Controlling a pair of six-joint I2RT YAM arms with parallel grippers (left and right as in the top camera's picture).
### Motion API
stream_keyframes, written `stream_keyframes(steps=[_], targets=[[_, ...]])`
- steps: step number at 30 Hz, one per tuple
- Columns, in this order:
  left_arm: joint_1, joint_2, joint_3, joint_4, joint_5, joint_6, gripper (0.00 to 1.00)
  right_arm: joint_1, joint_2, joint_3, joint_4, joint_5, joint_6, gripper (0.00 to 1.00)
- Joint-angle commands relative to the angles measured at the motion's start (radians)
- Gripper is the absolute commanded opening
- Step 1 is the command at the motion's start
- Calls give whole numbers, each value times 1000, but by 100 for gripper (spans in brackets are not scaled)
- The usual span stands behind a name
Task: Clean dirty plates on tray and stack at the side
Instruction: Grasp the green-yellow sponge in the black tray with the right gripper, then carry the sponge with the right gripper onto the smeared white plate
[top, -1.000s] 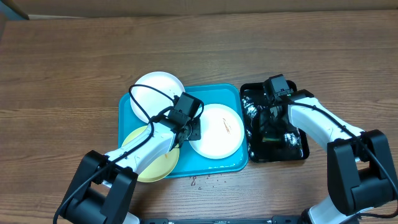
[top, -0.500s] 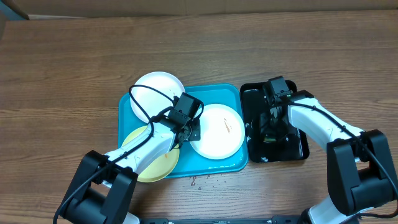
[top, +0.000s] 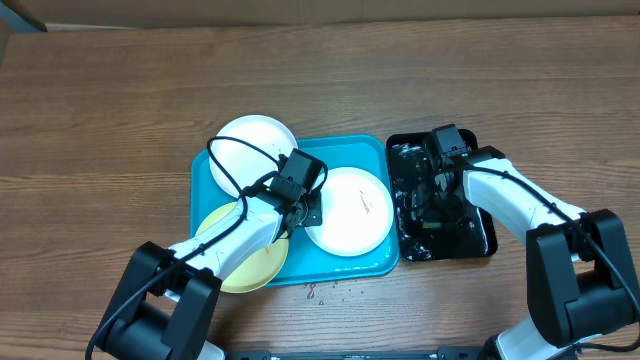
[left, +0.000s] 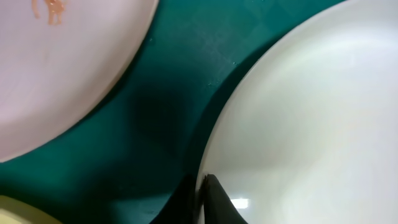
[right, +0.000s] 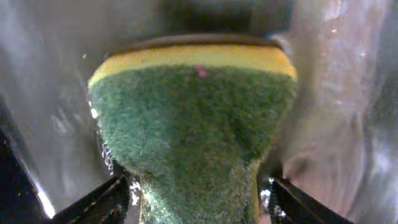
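Observation:
Three plates lie on the turquoise tray: a white one at its far left corner, a pale yellow one at its near left, and a white one with orange smears on the right. My left gripper is shut on the left rim of that right-hand white plate; in the left wrist view its fingers pinch the rim. My right gripper is down in the black tray, closing on a green and yellow sponge that narrows between its wet fingers.
The black tray to the right of the turquoise one holds water that glints. Small crumbs lie on the wooden table just in front of the turquoise tray. Bare wood stretches to the far side and the left.
The left arm has not moved. The right gripper stays over the same spot in the black tray, and the wet glints around it have shifted.

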Motion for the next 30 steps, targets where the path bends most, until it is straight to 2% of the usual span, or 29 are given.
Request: stream_keyframes(steps=[1, 2, 3, 6, 15, 18, 23, 30], targets=[[0, 8, -1, -1, -15, -10, 4, -1, 8, 4, 36, -8, 2, 41], [0, 8, -1, -2, -15, -10, 4, -1, 8, -1, 50, -9, 3, 8], [0, 8, -1, -2, -15, -10, 4, -1, 8, -3, 54, -10, 8, 4], [1, 7, -1, -4, -12, -10, 4, -1, 2, 18, 29, -8, -13, 4], [6, 8, 14, -31, -14, -10, 4, -6, -82, 302, -338, -1, -23, 4], [6, 8, 14, -31, -14, -10, 4, -6, -103, 306, -359, -1, -23, 4], [6, 8, 14, -31, -11, -10, 4, -8, -98, 241, -280, -1, -21, 4], [7, 8, 14, -32, -16, -42, 4, -6, -97, 241, -310, -26, -12, 4]])
